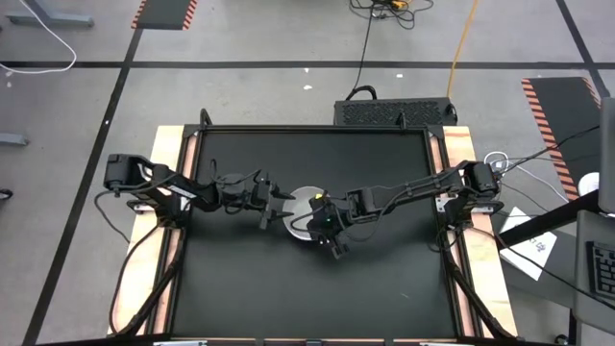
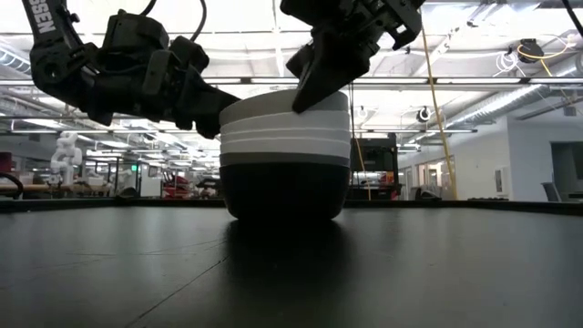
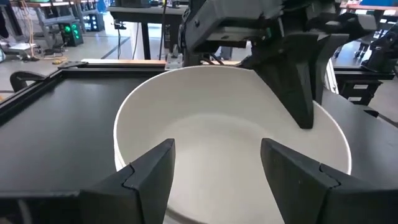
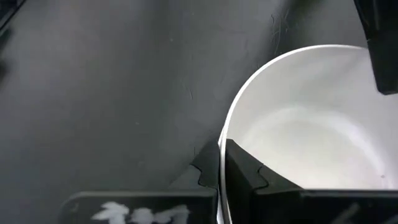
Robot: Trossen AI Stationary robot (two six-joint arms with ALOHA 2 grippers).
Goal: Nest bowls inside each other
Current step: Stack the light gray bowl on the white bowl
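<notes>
Stack of nested round plain bowls (image 2: pixel 284 155) at the middle of the black tabletop (image 1: pixel 307 279): a black bowl at the base, a grey band above it, white rims on top. My right claw (image 4: pixel 219 167) is clamped on the rim of the topmost white bowl (image 3: pixel 230 130), one finger inside, one outside. My left claw (image 3: pixel 217 171) hangs with fingers apart just beside the stack's rim, gripping nothing. Risk, as I judge it: lifting the right claw while pinched would drag the top bowl up or tip the stack; a sideways nudge from the left claw could slide the stack.
</notes>
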